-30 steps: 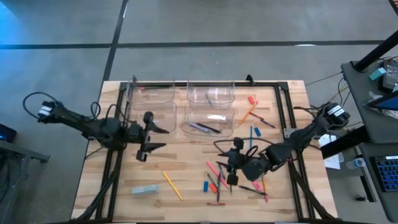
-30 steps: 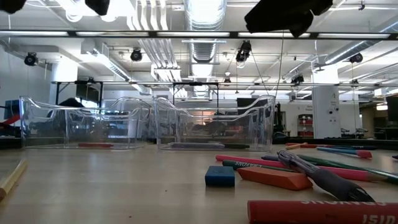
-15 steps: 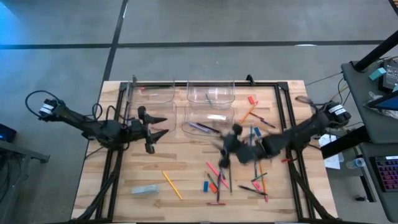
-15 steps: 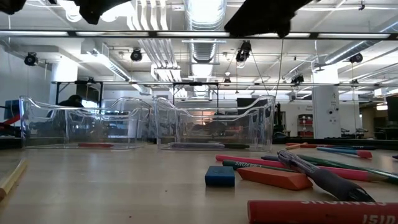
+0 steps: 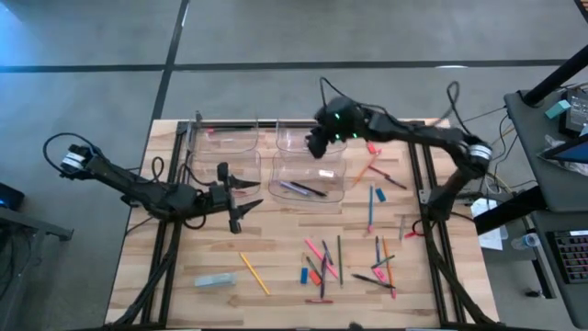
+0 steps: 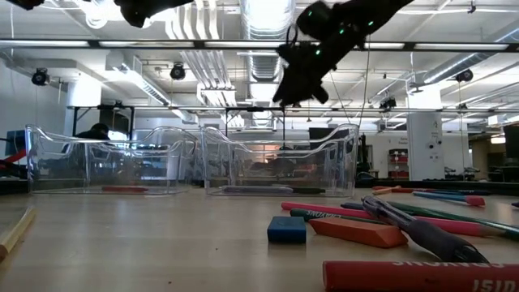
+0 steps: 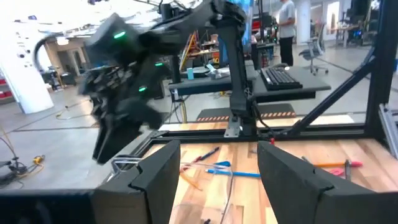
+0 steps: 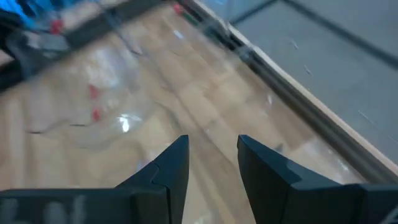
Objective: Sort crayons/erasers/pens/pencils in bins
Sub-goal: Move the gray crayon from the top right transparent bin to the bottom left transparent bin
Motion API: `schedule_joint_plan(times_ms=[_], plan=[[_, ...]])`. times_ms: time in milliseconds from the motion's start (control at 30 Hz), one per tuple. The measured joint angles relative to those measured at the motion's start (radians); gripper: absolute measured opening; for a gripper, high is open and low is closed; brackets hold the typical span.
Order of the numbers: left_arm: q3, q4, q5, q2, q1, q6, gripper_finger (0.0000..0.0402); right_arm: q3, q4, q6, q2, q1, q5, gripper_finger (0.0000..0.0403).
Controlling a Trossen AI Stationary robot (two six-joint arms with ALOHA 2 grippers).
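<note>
My right gripper (image 5: 315,147) (image 8: 210,152) hangs high over the far right bin (image 5: 312,135), tipped down, its fingers apart with nothing showing between them. My left gripper (image 5: 246,199) (image 7: 217,168) stands open and level beside the near right bin (image 5: 308,180), where dark pens (image 5: 301,188) lie on the floor. Red pieces (image 5: 211,131) lie in the far left bin. Crayons, erasers, pens and pencils lie mixed in a pile (image 5: 344,262) on the near right of the table. A yellow pencil (image 5: 254,273) lies apart, left of the pile.
An orange pencil (image 5: 363,170), a blue pencil (image 5: 371,207) and a red piece (image 5: 372,147) lie right of the bins. A pale blue block (image 5: 214,280) lies near the front left. A black frame (image 5: 418,175) runs along the table's sides.
My right gripper has swung fast from over the pile toward the table's far edge and somewhat left, rising, and now hangs over the far right bin. My left gripper has shifted a little toward the right and rolled. Its fingers stay as wide apart as before.
</note>
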Motion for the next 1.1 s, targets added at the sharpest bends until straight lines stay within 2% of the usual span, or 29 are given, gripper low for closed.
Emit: schedule_joint_plan(times_ms=[300, 400, 500, 633, 867, 1100], plan=[[-0.003, -0.016, -0.004, -0.023, 0.000, 0.004, 0.0198, 0.331, -0.273, -0.015, 0.303, -0.075, -0.021, 0.0128], [-0.003, -0.036, -0.005, -0.023, 0.000, 0.004, 0.0198, 0.429, -0.380, -0.082, 0.385, -0.077, -0.020, 0.0130], [-0.004, -0.050, -0.004, -0.023, 0.000, 0.003, 0.0198, 0.515, -0.474, -0.105, 0.460, -0.076, -0.015, 0.0150], [-0.008, -0.061, -0.004, -0.023, 0.000, 0.003, 0.0198, 0.612, -0.536, -0.076, 0.544, -0.076, -0.013, 0.0197], [-0.008, -0.060, -0.004, -0.023, 0.000, 0.002, 0.0198, 0.695, -0.601, 0.024, 0.646, -0.081, 0.101, 0.0268], [-0.014, -0.060, -0.004, -0.023, 0.000, 0.001, 0.0198, 0.686, -0.631, 0.067, 0.679, -0.106, 0.111, 0.0267]])
